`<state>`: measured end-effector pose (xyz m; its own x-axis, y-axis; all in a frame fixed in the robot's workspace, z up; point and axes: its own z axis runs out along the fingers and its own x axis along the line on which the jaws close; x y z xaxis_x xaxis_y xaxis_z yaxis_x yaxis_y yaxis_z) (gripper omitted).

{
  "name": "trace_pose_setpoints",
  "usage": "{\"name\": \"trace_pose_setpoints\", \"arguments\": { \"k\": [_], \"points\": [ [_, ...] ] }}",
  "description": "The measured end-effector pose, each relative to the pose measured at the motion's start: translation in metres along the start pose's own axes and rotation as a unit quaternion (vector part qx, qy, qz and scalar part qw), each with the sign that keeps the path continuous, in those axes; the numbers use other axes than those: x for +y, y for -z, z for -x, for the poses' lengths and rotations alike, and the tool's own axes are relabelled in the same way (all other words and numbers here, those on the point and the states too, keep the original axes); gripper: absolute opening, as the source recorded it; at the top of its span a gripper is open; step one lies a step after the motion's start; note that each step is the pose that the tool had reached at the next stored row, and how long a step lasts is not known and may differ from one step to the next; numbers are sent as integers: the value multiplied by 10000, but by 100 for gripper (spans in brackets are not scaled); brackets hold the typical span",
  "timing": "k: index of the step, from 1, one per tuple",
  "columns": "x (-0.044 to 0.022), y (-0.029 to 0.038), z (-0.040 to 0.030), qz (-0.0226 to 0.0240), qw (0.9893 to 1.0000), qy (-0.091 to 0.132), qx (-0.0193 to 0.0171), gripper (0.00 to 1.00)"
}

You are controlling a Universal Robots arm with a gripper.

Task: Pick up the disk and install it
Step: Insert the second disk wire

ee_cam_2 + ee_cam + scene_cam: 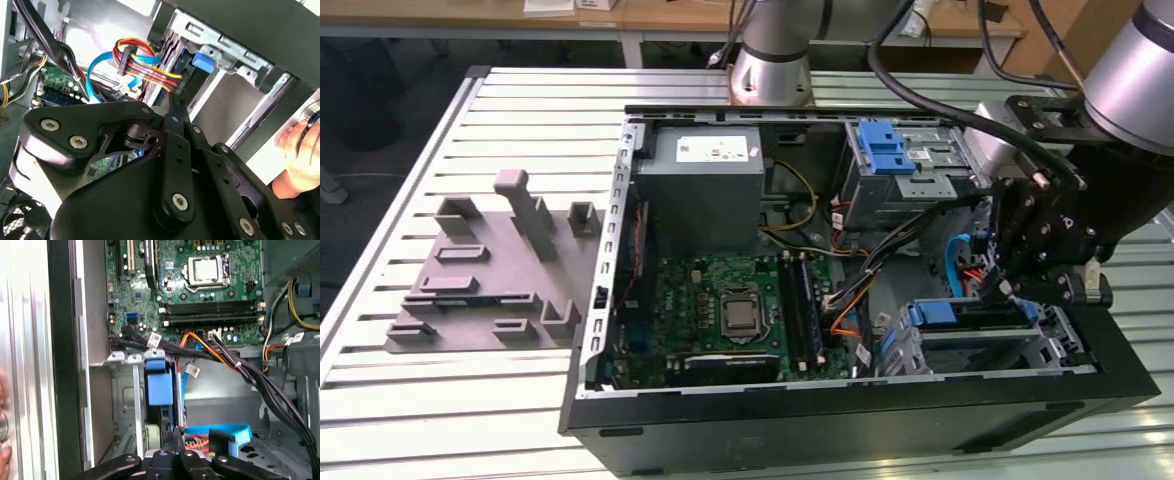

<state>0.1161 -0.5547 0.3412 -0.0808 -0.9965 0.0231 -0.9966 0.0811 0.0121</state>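
In both wrist views the gripper [175, 439] fills the near foreground, its 2 black fingers [172, 112] drawn together, tip against tip, with nothing visible between them. In the exterior view the gripper [1014, 290] hangs at the right of the frame, tips down over the lower right corner of the open computer case [854, 420].

Just beyond the tips stands the metal drive cage [137, 405], capped by a blue latch [160, 385]. The disk [163, 417] shows as a narrow dark edge in the slot under that latch, just beside the fingertips. I cannot tell whether they touch it or how deep it sits. In the exterior view, the same cage [987, 345] sits at the lower right.

A light blue flat cable [225, 432] lies beside the tips, and a bundle of red, yellow and orange wires [150, 67] runs past the cage.

Farther in lies the green motherboard [210, 295] with its processor socket [740, 312], then the grey power supply box [707, 185] and a second cage with a blue latch [887, 150] at the upper middle.

A person's hand [300, 155] rests at the right edge of the second wrist view. A grey moulded fixture [487, 270] sits on the slatted table [400, 400], left of the case.
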Motion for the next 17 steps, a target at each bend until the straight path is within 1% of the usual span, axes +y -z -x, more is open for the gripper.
{"name": "trace_pose_setpoints", "arguments": {
  "k": [4, 6, 9, 14, 17],
  "points": [
    [49, -1, -4, -1, 10000, 0, 0, 11],
    [56, 19, -5, -2, 10000, 1, 1, 11],
    [58, 106, -2, -2, 10000, 1, -1, 11],
    [63, 258, 26, -1, 10000, 1, 0, 11],
    [71, 323, 44, -1, 10000, 0, -1, 11]
  ]
}}
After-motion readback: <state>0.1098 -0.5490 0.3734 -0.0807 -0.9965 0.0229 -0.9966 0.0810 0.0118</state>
